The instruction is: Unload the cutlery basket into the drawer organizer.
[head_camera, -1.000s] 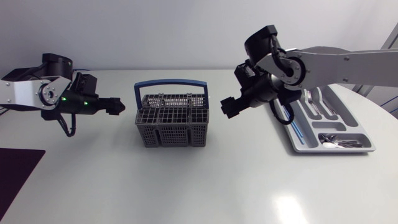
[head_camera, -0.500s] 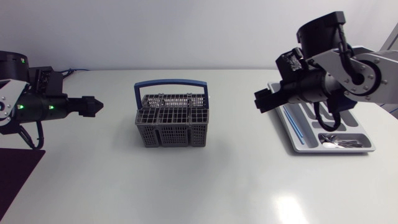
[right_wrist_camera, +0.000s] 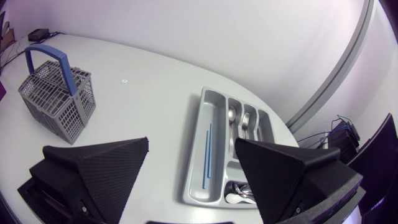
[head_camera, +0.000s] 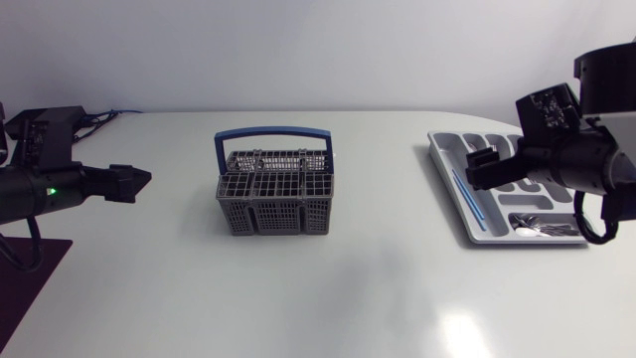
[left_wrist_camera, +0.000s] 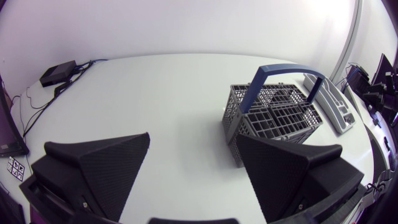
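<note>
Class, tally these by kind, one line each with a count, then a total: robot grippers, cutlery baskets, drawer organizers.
Grippers: 2 (left gripper, right gripper)
Cutlery basket: 1
Drawer organizer: 1
Total: 4

Bright, soft light from above. A shiny spot glows on the table (head_camera: 462,333) near its front edge. The basket (head_camera: 274,194) has a faint shadow.
</note>
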Robot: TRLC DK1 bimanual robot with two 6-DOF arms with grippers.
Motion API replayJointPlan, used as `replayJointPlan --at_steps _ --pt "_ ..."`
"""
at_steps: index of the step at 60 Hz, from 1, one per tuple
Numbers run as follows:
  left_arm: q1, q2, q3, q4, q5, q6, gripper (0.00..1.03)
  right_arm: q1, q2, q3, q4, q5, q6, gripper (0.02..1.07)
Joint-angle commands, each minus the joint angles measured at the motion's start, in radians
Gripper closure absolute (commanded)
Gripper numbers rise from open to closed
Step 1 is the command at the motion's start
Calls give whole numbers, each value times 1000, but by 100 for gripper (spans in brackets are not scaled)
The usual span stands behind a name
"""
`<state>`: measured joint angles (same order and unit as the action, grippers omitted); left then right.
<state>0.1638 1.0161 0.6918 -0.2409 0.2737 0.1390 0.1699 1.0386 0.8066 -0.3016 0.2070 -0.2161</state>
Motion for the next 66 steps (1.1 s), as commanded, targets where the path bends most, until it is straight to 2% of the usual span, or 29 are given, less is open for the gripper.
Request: replayJointPlan --at_steps 1,20,51,66 --pt "11 -47 -38 -12 -10 19 5 -17 -46 -49 24 2 -32 7" --pt "5 -263 -120 -103 -33 14 5 -86 -255 -195 36 2 -57 7" --pt "-32 -519 -261 -127 -128 -18 5 -135 -574 -404 77 2 -96 7" --pt "-70 -662 -385 -21 -170 -53 5 -146 -717 -527 146 -62 0 7"
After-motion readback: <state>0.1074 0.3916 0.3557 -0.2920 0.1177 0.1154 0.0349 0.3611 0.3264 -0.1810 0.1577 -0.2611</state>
